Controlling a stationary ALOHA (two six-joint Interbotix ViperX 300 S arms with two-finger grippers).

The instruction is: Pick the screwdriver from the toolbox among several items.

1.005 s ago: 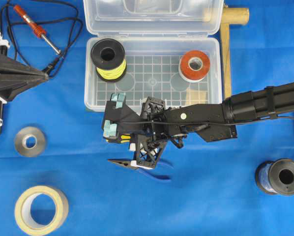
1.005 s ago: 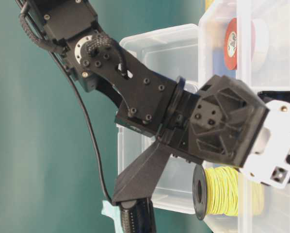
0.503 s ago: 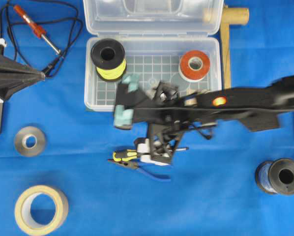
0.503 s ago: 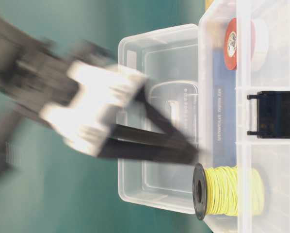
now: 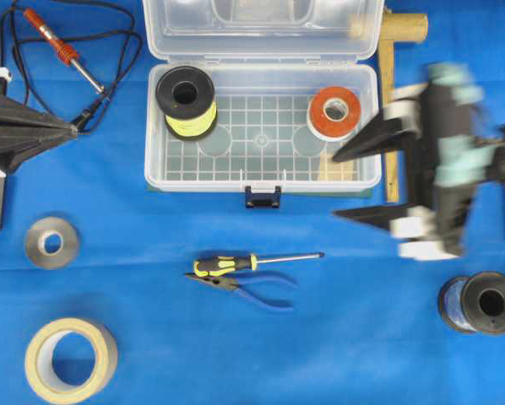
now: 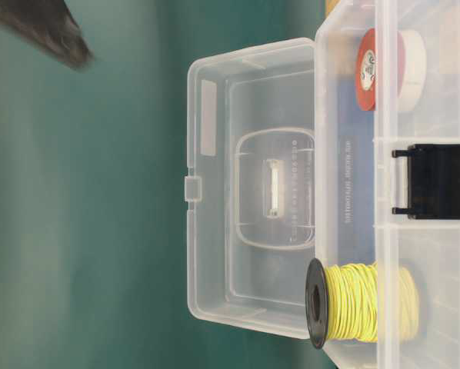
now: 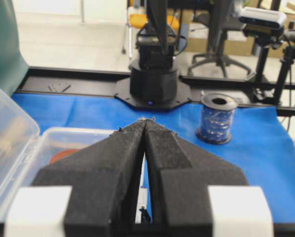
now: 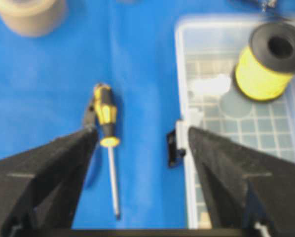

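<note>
Overhead view, screwdriver (image 5: pixel 251 261) on blue cloth in front of toolbox (image 5: pixel 262 179), touching pliers (image 5: pixel 251 290), right gripper (image 5: pixel 362 184) spread and empty beside toolbox, left gripper (image 7: pixel 145 123) pressed together.

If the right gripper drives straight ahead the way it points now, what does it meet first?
Probably the blue cloth between the screwdriver and the toolbox. The right gripper is open, and that gap lies between its fingers. Depth is unclear and the view is blurred.

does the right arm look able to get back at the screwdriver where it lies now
Probably yes. The screwdriver lies in the open on the blue cloth beside the pliers, outside the toolbox, nothing over it, and the right tool is open.
</note>
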